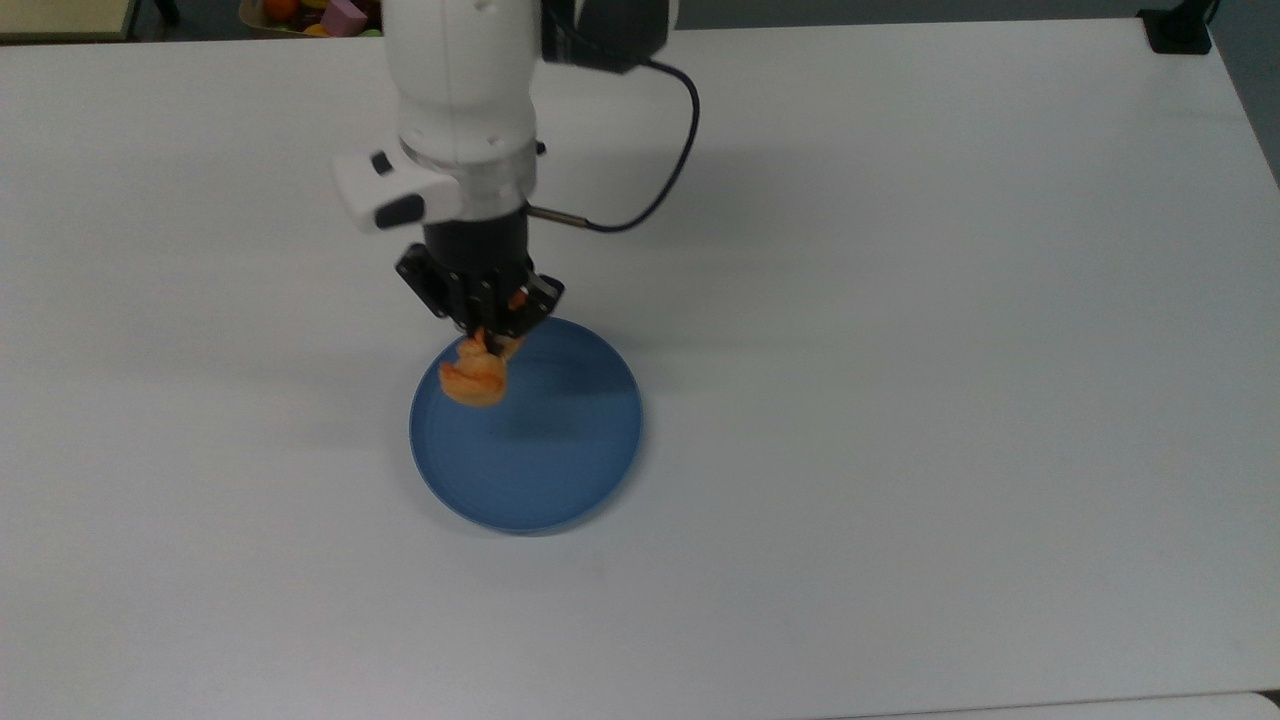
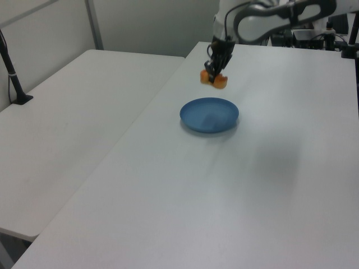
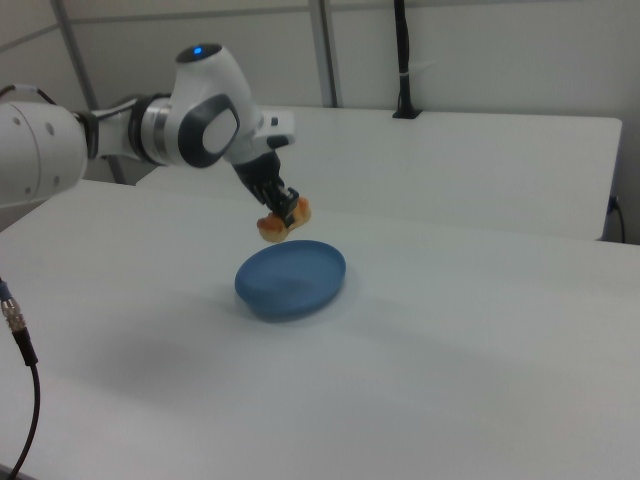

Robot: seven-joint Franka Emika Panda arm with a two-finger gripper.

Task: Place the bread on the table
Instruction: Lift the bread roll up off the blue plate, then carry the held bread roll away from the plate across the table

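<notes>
The gripper (image 1: 487,322) holds the bread (image 1: 474,375) tight between its two fingers. The bread hangs in the air, up off the plate (image 1: 560,450). It touches nothing but the fingers.

In the top view, the bread shows over the far left edge of the plate. In the left view, the bread (image 2: 213,78) is high above the table (image 2: 168,196), past the far side of the plate (image 2: 209,115), and the gripper (image 2: 216,68) comes down on it from above. In the right view, the bread (image 3: 282,222) hangs just over the far left rim of the plate (image 3: 292,280), and the gripper (image 3: 282,206) leans down to it from the right view's left.

The plate is round and blue. It sits flat on the white table (image 1: 950,350), near the middle, with nothing lying on it. The white arm (image 1: 465,90) reaches in from the far side of the top view. A black cable (image 1: 655,190) loops out beside it. A bin of bright toys (image 1: 335,14) sits past the far edge of the table.
</notes>
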